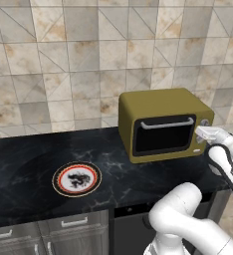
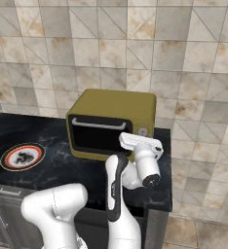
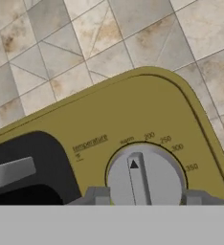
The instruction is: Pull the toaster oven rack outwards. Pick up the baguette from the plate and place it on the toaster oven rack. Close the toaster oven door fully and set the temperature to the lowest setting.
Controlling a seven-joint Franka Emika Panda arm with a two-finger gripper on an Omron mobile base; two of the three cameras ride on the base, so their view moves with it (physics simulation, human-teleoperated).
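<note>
The olive-yellow toaster oven (image 1: pixel 163 107) (image 2: pixel 111 104) stands on the black counter with its dark glass toaster oven door (image 1: pixel 163 135) (image 2: pixel 97 133) shut. Rack and baguette are hidden. The plate (image 1: pixel 76 179) (image 2: pixel 22 156) lies bare to the oven's left. My gripper (image 1: pixel 202 130) (image 2: pixel 126 140) (image 3: pixel 143 197) is at the oven's right front panel. Its two fingertips (image 3: pixel 97 196) sit against opposite sides of the round grey temperature knob (image 3: pixel 145 177). The knob's pointer aims between "warm" and "200".
The silver door handle (image 3: pixel 8 172) shows at the left of the hand view. Tiled wall rises behind the oven. The counter's right end (image 2: pixel 164 194) lies just past the oven, with grey cabinet drawers (image 1: pixel 63 229) below.
</note>
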